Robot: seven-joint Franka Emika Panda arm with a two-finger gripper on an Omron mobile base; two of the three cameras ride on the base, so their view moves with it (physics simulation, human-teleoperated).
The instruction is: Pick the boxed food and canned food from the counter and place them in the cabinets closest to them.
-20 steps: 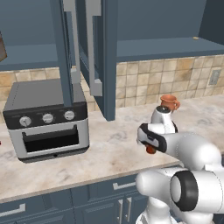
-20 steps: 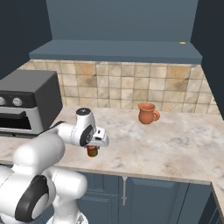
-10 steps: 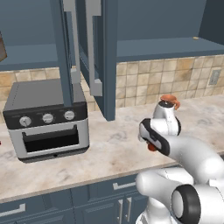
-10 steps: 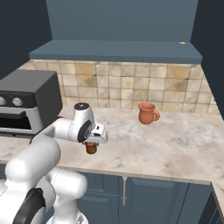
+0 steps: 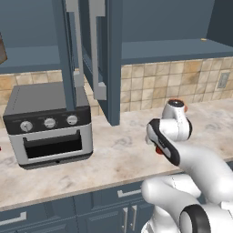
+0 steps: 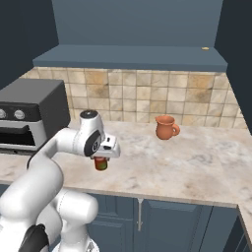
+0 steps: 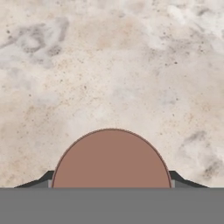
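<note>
The claw [image 6: 101, 158] is clamped around the canned food [image 6: 101, 163], which hangs just above the marble desk [image 6: 187, 167]. Farther back, a terracotta mug [image 6: 166, 127] stands upright; I cannot see into it.

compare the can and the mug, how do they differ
The can is smaller than the mug, and it is red-orange with a greenish band while the mug is plain terracotta. The mug has a side handle; the can has none. The can sits between the end effector's fingers; the mug stands alone by the backsplash.
</note>
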